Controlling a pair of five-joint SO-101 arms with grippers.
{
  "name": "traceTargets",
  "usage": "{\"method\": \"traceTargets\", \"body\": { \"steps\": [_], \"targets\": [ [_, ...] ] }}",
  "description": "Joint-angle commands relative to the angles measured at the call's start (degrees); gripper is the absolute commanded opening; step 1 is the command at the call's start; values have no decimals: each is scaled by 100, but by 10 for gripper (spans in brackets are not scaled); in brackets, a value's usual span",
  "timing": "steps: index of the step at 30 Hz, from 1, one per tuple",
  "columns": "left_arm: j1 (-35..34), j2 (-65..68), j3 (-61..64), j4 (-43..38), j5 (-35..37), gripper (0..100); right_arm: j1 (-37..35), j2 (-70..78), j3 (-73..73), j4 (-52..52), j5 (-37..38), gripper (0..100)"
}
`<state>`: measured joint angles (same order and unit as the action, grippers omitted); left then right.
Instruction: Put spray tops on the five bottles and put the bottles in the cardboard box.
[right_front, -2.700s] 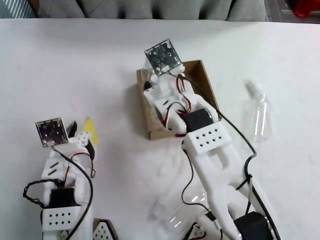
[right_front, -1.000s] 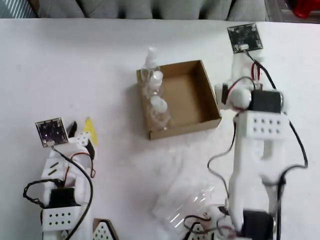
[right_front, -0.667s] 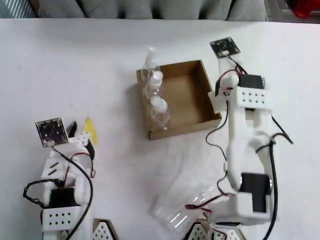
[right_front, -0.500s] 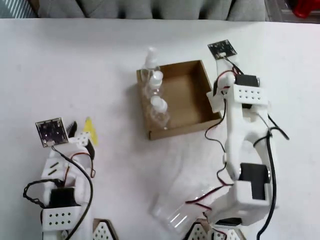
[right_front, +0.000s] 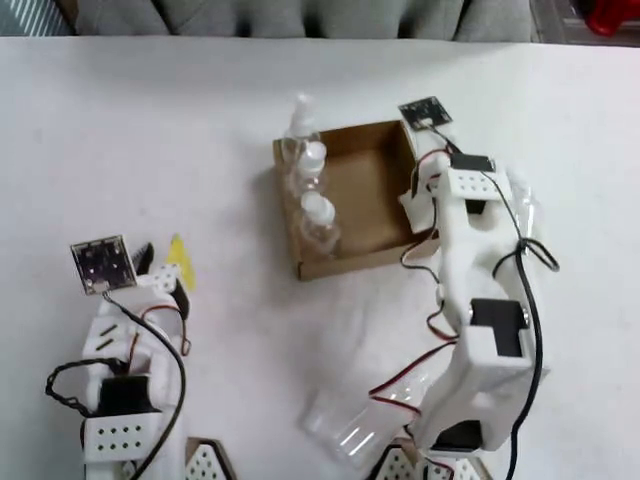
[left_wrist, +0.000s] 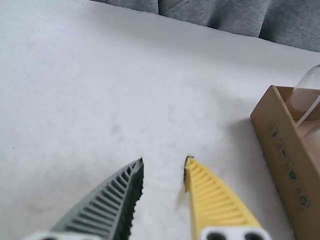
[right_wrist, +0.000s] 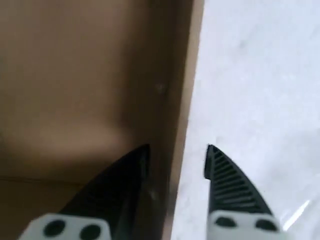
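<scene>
The cardboard box (right_front: 365, 190) lies open at the table's middle. Three clear bottles with white spray tops (right_front: 313, 160) stand in a row along its left wall. My right gripper (right_wrist: 177, 150) is open and straddles the box's right wall (right_wrist: 192, 75), one black finger inside and one outside. That arm (right_front: 465, 215) partly covers another clear bottle (right_front: 524, 203) lying on the table beside the box. My left gripper (left_wrist: 162, 165) is open over bare table, grey and yellow fingers apart, with the box (left_wrist: 285, 155) off to its side. In the high view the left gripper (right_front: 160, 258) is at the lower left.
A clear plastic piece (right_front: 350, 420) lies near the table's front edge by the right arm's base. Grey cushions (right_front: 300, 15) line the far edge. White table (right_front: 150, 130) stretches left of the box.
The right arm left the box, swung a short way to the right, then came back nearer and leftward onto the box's right wall. The left arm has not moved.
</scene>
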<state>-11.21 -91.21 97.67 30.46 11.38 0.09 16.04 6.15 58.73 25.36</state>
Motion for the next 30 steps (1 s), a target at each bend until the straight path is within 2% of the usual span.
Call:
{"method": "traceTargets", "body": {
  "steps": [1,16,30],
  "targets": [
    [-40,92,-35,-149,18,142,-189,198,-580,-48,18,26],
    [-48,92,-35,-158,18,142,-980,426,-941,866,9,17],
    [-57,92,-35,-167,18,142,-1877,479,-923,831,0,17]
  ]
}}
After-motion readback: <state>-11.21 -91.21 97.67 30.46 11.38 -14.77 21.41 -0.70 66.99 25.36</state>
